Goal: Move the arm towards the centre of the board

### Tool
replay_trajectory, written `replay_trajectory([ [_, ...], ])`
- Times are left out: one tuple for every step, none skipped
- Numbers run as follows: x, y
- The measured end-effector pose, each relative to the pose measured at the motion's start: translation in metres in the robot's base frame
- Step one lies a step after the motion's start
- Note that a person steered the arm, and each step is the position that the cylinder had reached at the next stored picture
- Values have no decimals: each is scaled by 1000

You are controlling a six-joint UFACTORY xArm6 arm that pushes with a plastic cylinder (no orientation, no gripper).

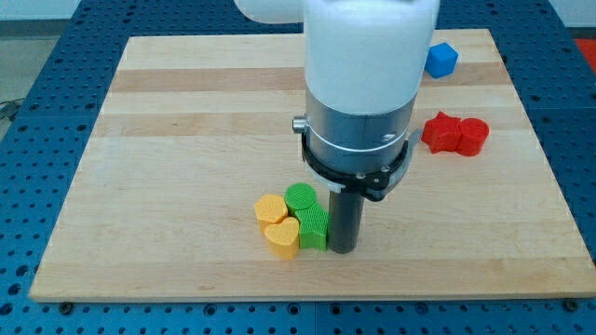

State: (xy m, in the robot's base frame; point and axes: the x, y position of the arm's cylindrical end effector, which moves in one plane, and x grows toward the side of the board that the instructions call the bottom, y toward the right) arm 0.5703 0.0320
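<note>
My tip [342, 249] rests on the wooden board [186, 140] near the view's bottom, just right of centre. It touches or nearly touches the right side of a green block [314, 227]. A green round block [301, 197] sits just above that one. A yellow block [270, 208] and a yellow heart-shaped block [282, 236] lie to the left of the green ones, all packed together. The arm's white and silver body [358, 93] hides the middle of the board behind it.
A blue cube [441, 60] sits near the board's top right edge. Two red blocks [454, 134] lie side by side at the right. A blue perforated table surrounds the board.
</note>
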Motion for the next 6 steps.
replay_trajectory([
  [5, 17],
  [3, 58],
  [-39, 51],
  [-90, 30],
  [-138, 10],
  [-193, -7],
])
